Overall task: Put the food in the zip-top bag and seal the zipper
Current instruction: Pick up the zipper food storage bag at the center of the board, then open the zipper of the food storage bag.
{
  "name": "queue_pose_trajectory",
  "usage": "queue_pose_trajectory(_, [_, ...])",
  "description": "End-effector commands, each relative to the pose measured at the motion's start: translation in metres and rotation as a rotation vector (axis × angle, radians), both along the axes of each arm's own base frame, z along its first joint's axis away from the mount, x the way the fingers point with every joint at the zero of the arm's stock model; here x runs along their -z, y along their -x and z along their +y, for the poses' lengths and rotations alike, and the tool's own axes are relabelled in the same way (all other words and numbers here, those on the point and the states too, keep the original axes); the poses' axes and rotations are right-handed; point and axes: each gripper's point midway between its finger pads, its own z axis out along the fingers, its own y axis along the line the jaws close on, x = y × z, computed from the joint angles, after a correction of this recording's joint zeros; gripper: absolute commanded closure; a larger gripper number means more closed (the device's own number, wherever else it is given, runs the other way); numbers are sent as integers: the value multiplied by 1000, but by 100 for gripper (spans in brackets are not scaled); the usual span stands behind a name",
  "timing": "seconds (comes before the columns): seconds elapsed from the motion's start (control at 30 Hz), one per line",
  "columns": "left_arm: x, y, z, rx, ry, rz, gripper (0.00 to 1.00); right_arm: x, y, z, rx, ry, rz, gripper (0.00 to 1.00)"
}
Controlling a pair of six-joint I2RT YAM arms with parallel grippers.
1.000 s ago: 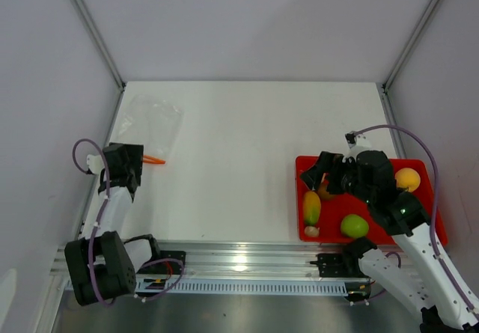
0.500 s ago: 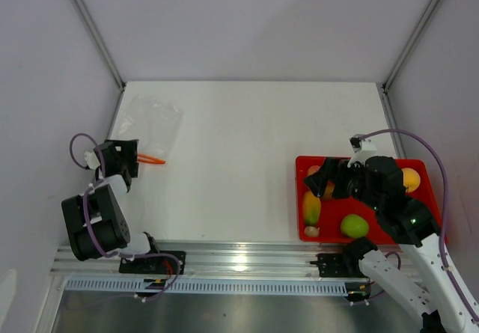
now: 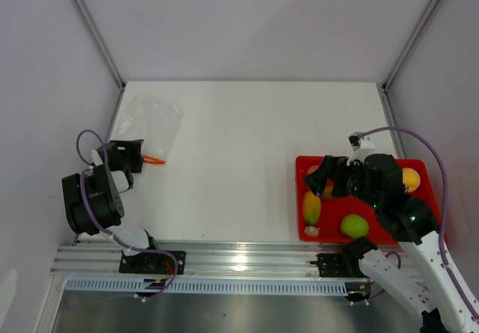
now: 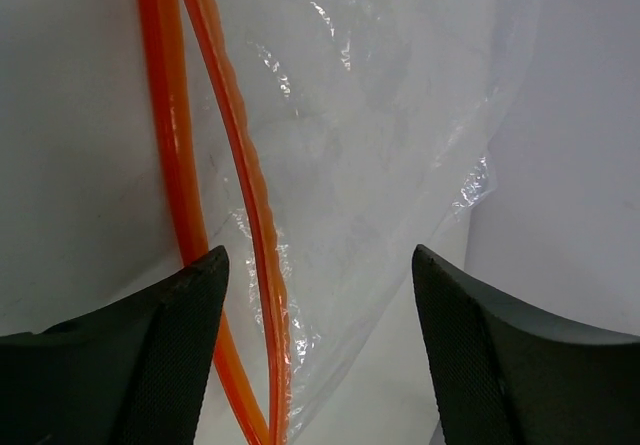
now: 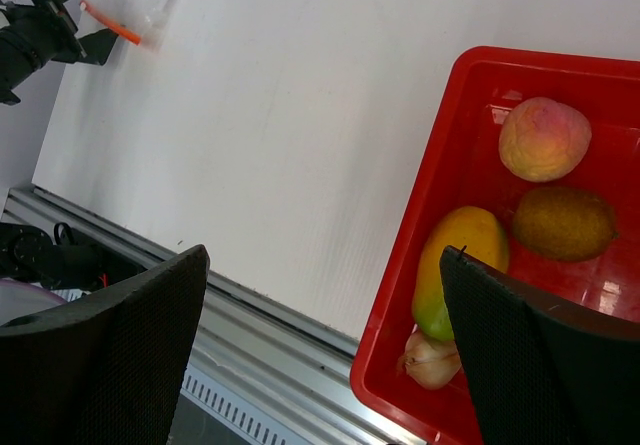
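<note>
The clear zip-top bag (image 3: 152, 122) lies flat at the far left of the table, its red-orange zipper (image 3: 153, 159) at the near edge. In the left wrist view the bag (image 4: 380, 115) and its zipper (image 4: 240, 165), two strips parted, lie between the fingers. My left gripper (image 3: 133, 159) is open and empty at the mouth. The food sits in a red tray (image 3: 426, 232): mango (image 3: 311, 207), green apple (image 3: 354, 226), orange (image 3: 408, 179), beige piece (image 3: 311, 231). The right wrist view shows the peach (image 5: 544, 139), kiwi (image 5: 564, 222) and mango (image 5: 460, 265). My right gripper (image 3: 326, 176) is open above the tray.
The tray's near wall (image 5: 420, 225) stands near the table's front edge. A metal rail (image 3: 239, 262) runs along the front. Grey walls close in the left, back and right sides. White tabletop (image 3: 247, 153) spreads between bag and tray.
The left arm has swung and folded back toward the left wall, its gripper staying at the bag's mouth. The right gripper has shifted slightly over the tray. Nothing was grasped.
</note>
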Motion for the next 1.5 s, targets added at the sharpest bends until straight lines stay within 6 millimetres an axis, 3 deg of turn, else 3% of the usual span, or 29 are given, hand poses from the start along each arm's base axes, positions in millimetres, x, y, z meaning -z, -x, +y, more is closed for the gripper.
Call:
queue_pose_trajectory(0.0, [-26, -23, 6, 30, -17, -136, 26, -17, -4, -1, 0, -1, -59, 1])
queue_pose_trajectory(0.07, [-26, -25, 6, 38, -13, -158, 44, -15, -5, 0, 2, 1, -51, 1])
queue_pose_trajectory(0.2, [-31, -28, 6, 64, -29, -180, 63, -12, -7, 0, 14, -4, -41, 1])
queue_pose_trajectory(0.37, [-39, -23, 1, 111, -73, -165, 99, -1, -12, -3, 51, 22, 0, 1])
queue_pose_trajectory(0.6, [-66, -6, -21, 196, -104, -160, 99, 9, -23, 4, 60, 57, 35, 1])
queue_pose_trajectory(0.63, [-82, -5, -29, 226, -145, -182, 99, 9, -21, 11, 35, 60, 38, 1])
queue_pose_trajectory(0.67, [-79, 2, -34, 235, -144, -141, 99, 9, -24, 12, 42, 75, 32, 1])
queue_pose_trajectory(0.73, [-86, 10, -52, 281, -171, -127, 99, 14, -26, 19, 36, 120, 41, 1])
queue_pose_trajectory(0.77, [-102, 17, -59, 290, -189, -147, 99, 9, -27, 22, 40, 127, 36, 1])
queue_pose_trajectory(0.83, [-115, 26, -83, 349, -230, -152, 99, 9, -25, 33, 25, 165, 24, 1])
queue_pose_trajectory(0.87, [-137, 34, -94, 368, -276, -198, 99, 6, -25, 38, 27, 168, 12, 1])
queue_pose_trajectory(0.9, [-138, 42, -112, 427, -321, -173, 99, 3, -24, 44, 25, 165, 0, 1])
queue_pose_trajectory(1.03, [-175, 74, -164, 599, -411, -242, 99, 3, -20, 72, 6, 199, -35, 1])
queue_pose_trajectory(1.2, [-197, 122, -199, 747, -472, -312, 100, 8, 1, 107, -28, 208, -43, 1])
queue_pose_trajectory(1.27, [-193, 137, -211, 816, -470, -299, 99, 10, 11, 125, -54, 208, -54, 1])
queue_pose_trajectory(1.37, [-190, 157, -226, 890, -457, -297, 99, 2, 24, 143, -57, 196, -85, 1])
queue_pose_trajectory(1.47, [-191, 171, -229, 897, -488, -309, 100, -16, 34, 161, -74, 137, -116, 3])
